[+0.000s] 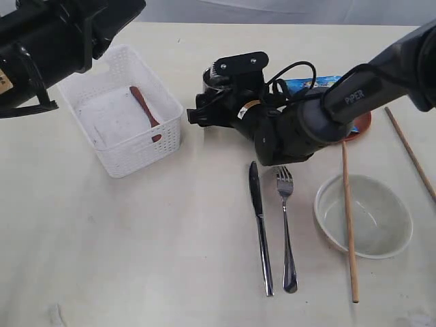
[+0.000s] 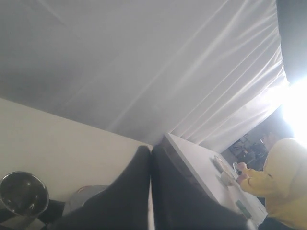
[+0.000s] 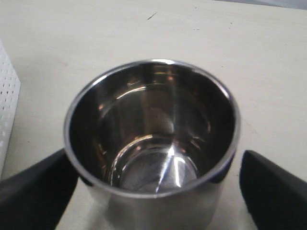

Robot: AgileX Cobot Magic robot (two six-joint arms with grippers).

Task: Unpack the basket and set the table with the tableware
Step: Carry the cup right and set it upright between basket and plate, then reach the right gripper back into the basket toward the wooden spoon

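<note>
The steel cup (image 3: 152, 143) stands upright on the table (image 1: 136, 238), right of the basket (image 1: 136, 162). My right gripper (image 3: 153, 165) is open around it, one finger (image 3: 36, 191) close against its side and the other finger (image 3: 273, 191) a little apart. In the exterior view the cup (image 1: 212, 80) is mostly hidden by the right wrist. The brown wooden spoon (image 1: 145, 112) lies in the white basket. Knife (image 1: 259, 218), fork (image 1: 287, 231) and pale bowl (image 1: 402, 225) lie on the table. My left gripper (image 2: 151, 149) is shut, empty and raised.
One chopstick (image 1: 349, 225) lies across the bowl, the other chopstick (image 1: 409, 151) lies at the far right. The brown plate (image 1: 362, 125) and a blue snack bag (image 1: 310, 83) are partly hidden behind the right arm. The left arm (image 1: 48, 41) hangs over the basket's far corner.
</note>
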